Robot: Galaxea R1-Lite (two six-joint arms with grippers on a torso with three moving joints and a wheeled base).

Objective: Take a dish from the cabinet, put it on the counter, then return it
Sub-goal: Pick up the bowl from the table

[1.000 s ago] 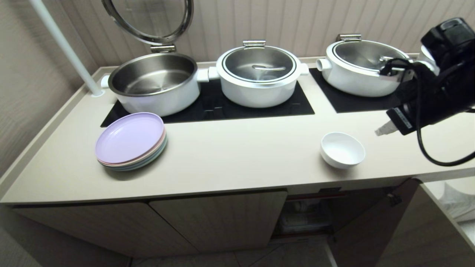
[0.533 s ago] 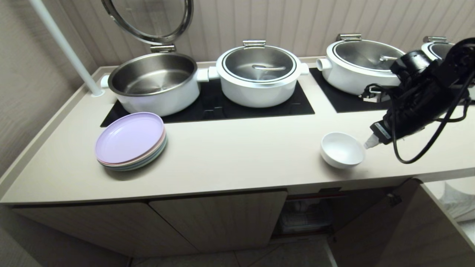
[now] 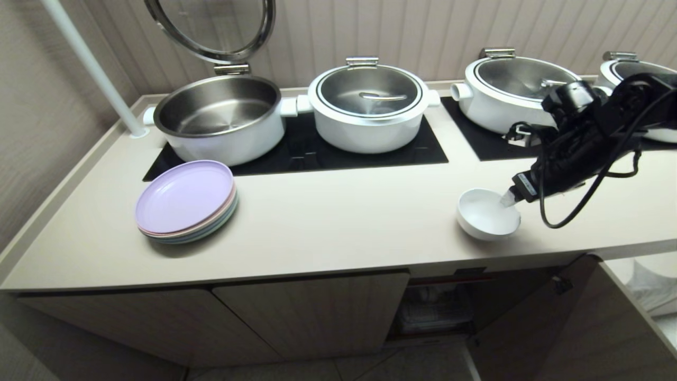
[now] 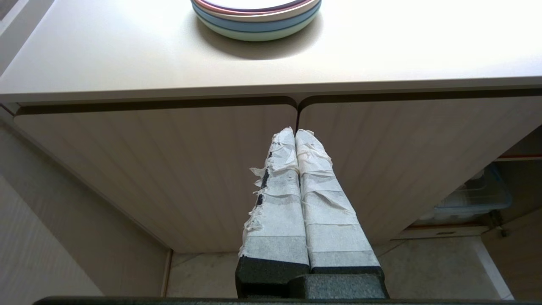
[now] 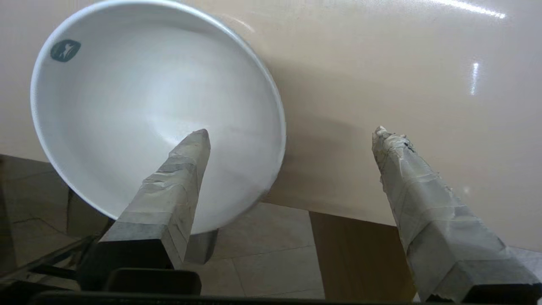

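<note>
Head view, bowl: the white bowl (image 3: 487, 214) stands on the counter (image 3: 338, 222) at lower right, near the front edge, within easy reach for the return.
Head view, right gripper: right gripper (image 3: 509, 199) sits at the bowl's right rim; a second ago it hung higher, well clear.
Head view, cabinet: cabinet (image 3: 317, 312) below, right door open.
Left wrist view: left gripper (image 4: 295, 134) parked before the closed doors, fingers pressed together.
Right wrist view: fingers (image 5: 178, 182) spread, straddling the bowl (image 5: 127, 101) rim, one inside, not yet clamped.
</note>
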